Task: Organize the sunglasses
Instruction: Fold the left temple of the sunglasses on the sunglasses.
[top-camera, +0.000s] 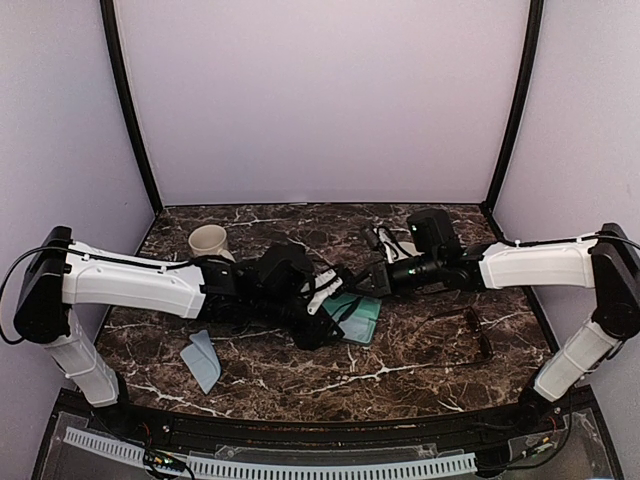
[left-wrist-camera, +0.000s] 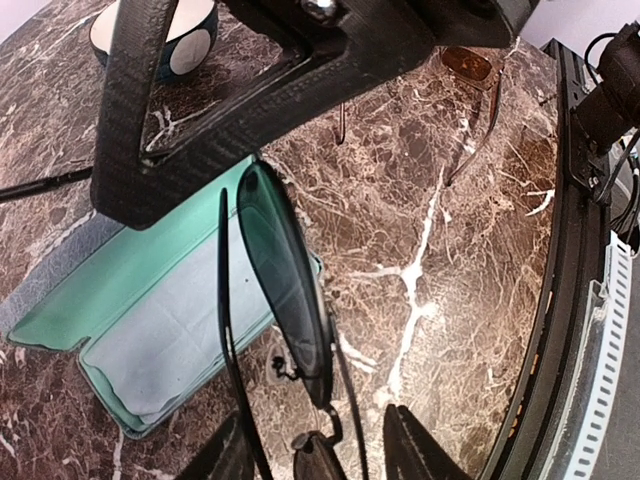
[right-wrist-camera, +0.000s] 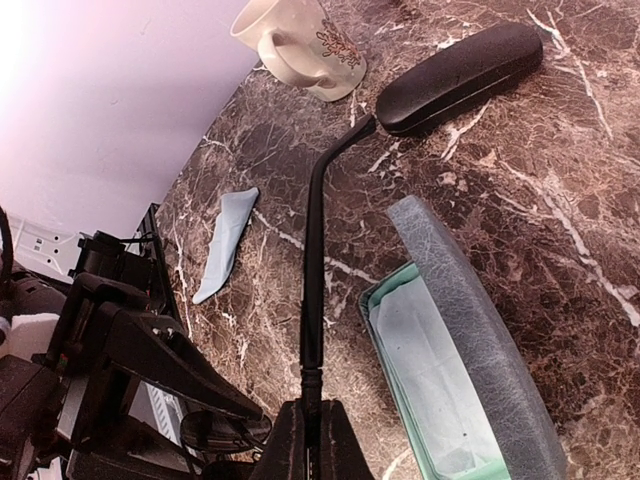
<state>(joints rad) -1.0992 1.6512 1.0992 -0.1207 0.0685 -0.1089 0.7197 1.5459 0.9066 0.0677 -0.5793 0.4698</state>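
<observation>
Since the right gripper (right-wrist-camera: 310, 425) is pressed shut on one slim temple arm (right-wrist-camera: 316, 230), the sunglasses (left-wrist-camera: 285, 285) hang edge-on by the rim of the open case (left-wrist-camera: 150, 330). They seem to be off the marble, probably held up for a handover or for folding before casing.

The left gripper (left-wrist-camera: 325, 447) is half spread. Its fingers stand either side of the frame near the bridge, and one is visibly off it, so I judge there's no grip yet.

In the top view the case sits at table centre. The second pair (top-camera: 470, 325) lies flat at 3 o'clock from it, well apart. The mug (top-camera: 210, 241) is at 10 and the cloth (top-camera: 203, 360) at 8. The black case (right-wrist-camera: 460, 72) is near the mug.

There is open room on the bare marble from 4 to 6 o'clock, toward the near rail (left-wrist-camera: 565, 300). The tight spot is both wrists crowding over the case.
</observation>
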